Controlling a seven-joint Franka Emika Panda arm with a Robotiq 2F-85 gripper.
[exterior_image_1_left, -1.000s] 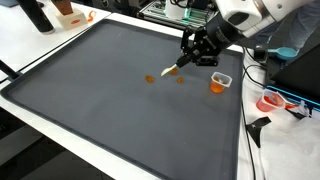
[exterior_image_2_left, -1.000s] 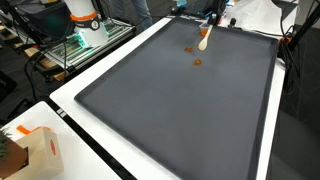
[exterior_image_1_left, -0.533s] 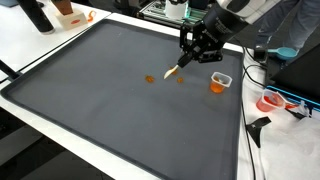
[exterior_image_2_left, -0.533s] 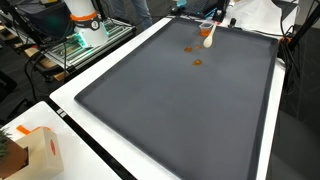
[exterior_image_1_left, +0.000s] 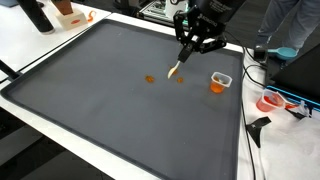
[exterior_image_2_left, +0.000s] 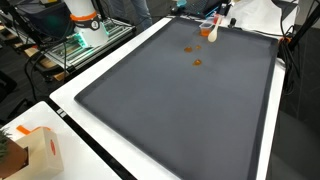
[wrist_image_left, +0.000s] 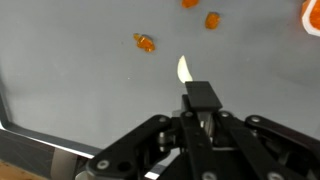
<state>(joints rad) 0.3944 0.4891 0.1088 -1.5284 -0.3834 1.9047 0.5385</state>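
Spoon (exterior_image_1_left: 178, 65) with a pale blade hangs tilted in the tool (exterior_image_1_left: 192, 43), whose fingers are pressed together on its handle. In the wrist view the blade pokes out ahead of them, and I can see nothing lying on it. The spoon is lifted clear of the grey mat (exterior_image_1_left: 95, 100) that covers the bench (exterior_image_1_left: 40, 135), its tip hovering near the far side. A few orange pieces (exterior_image_1_left: 151, 78) lie loose on the mat just below and beside the tip. A small orange cup (exterior_image_1_left: 219, 81) stands upright a little way off, apart from both spoon and pieces. By my reckoning the grasp is made and the spoon is raised, while the scattered pieces lie untouched outside the cup.
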